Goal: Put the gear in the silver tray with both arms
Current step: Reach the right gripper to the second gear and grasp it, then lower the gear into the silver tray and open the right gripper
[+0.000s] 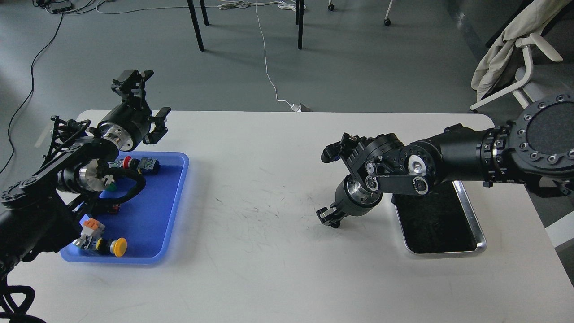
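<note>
Presently, only the left arm is raised and neither carries anything I can see.
Left gripper (pixel 140 101): lifted above the far end of the blue tray (pixel 172 211), fingers spread apart and empty — likely poised to pick from the parts below.
Right gripper (pixel 329 186): low over the white table (pixel 269 188), just left of the silver tray (pixel 480 233), fingers closed with nothing between them.
Silver tray: near the table's right edge, its dark bottom bare where visible; the right arm covers its far end.
Gear: not clearly identifiable — small parts, among them a yellow button (pixel 119 246) and a red button (pixel 128 160), lie in the blue tray.
Progress: judged early, nothing yet delivered.
</note>
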Robot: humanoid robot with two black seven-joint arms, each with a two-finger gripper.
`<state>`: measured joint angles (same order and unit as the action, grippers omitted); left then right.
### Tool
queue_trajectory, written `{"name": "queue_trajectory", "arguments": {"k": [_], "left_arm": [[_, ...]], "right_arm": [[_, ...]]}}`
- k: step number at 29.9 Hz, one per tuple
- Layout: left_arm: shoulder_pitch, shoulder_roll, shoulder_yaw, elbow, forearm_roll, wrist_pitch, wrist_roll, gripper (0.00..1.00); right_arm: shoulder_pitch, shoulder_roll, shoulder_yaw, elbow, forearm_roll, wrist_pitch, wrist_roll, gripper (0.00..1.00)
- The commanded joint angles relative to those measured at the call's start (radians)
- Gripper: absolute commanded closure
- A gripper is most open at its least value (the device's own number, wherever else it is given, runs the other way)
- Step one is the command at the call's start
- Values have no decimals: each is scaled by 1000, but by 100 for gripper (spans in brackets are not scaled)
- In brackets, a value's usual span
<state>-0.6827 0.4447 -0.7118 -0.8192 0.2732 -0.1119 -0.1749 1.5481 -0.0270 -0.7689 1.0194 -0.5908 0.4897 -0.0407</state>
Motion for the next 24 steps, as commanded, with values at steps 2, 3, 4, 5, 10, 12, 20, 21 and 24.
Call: {"name": "queue_trajectory", "arguments": {"k": [2, 3, 4, 5, 10, 12, 20, 21, 24], "left_arm": [[0, -1, 2, 0, 0, 2, 0, 2], [0, -1, 3, 0, 0, 2, 0, 2], [0, -3, 3, 0, 0, 2, 0, 2], [0, -3, 5, 0, 1, 2, 0, 2], [0, -8, 9, 0, 1, 21, 0, 2], [0, -11, 9, 0, 1, 23, 0, 2], [0, -24, 15, -3, 9, 46, 0, 2], [-1, -24, 15, -3, 9, 46, 0, 2], [-1, -24, 17, -3, 12, 46, 2, 2]], "right_arm": [[61, -128, 94, 47, 2, -1, -1, 98], [78, -164, 112, 57, 0, -1, -1, 98], [92, -207, 131, 71, -1, -1, -1, 98], [101, -244, 140, 83, -3, -1, -1, 98], [116, -467, 145, 177, -23, -1, -1, 98], [110, -565, 145, 238, -84, -1, -1, 98], [-72, -725, 158, 298, -311, -1, -1, 98], [-103, -723, 160, 295, -332, -1, -2, 98], [-166, -712, 163, 269, -357, -1, -2, 98]]}}
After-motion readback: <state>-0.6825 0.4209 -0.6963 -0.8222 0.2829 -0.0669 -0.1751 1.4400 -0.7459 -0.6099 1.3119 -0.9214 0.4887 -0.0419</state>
